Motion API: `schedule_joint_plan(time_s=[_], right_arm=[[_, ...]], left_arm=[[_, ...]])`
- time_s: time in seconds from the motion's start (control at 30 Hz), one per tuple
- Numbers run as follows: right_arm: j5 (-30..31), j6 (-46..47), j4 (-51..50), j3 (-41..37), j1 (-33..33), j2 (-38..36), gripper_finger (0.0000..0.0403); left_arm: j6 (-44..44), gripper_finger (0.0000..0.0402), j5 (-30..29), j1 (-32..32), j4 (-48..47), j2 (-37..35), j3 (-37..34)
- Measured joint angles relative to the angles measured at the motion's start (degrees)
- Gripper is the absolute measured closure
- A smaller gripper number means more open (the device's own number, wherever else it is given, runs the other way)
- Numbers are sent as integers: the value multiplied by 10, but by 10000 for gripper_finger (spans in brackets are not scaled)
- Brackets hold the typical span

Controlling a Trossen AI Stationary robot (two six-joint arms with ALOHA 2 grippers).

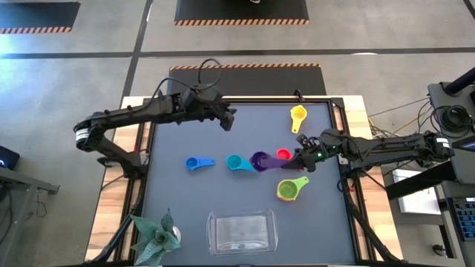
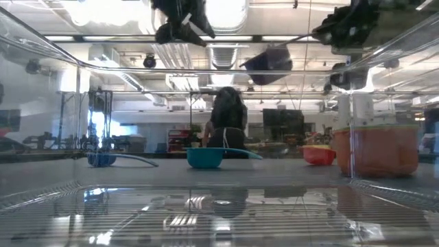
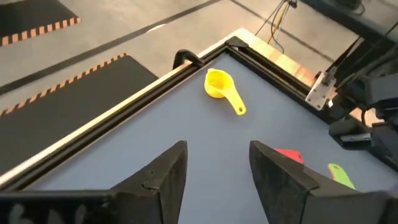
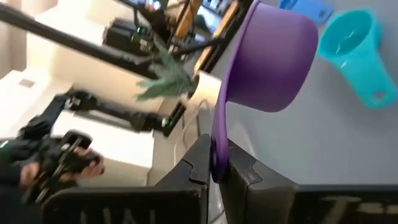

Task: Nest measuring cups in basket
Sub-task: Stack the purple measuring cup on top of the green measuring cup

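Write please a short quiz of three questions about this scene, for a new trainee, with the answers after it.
1. True or false: the right gripper holds the purple cup by its handle.
2. Which cup lies nearest the table's far edge? A) the blue cup B) the yellow cup C) the teal cup
3. Fill in: the clear basket has ____ cups in it.

Key
1. True: its fingers are shut on the handle and the cup is lifted off the table.
2. B, near the far right corner.
3. No; it stands empty at the near edge, beside the toy plant.
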Motion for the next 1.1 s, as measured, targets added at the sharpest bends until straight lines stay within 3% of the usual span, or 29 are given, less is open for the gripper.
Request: schedule_joint_plan(time_s=[0.27, 0.5, 0.8, 1.1], right_arm=[[-102, 54, -33, 0, 0, 0, 394], [-185, 80, -44, 0, 0, -2, 394], [-206, -11, -247, 0, 0, -42, 394], [-215, -9, -310, 0, 0, -109, 394]], left_arm=[[-59, 274, 64, 2, 207, -110, -197], [-79, 296, 65, 2, 284, -202, -312], [-104, 316, 64, 2, 327, -269, -393], [-118, 323, 61, 3, 333, -253, -405]])
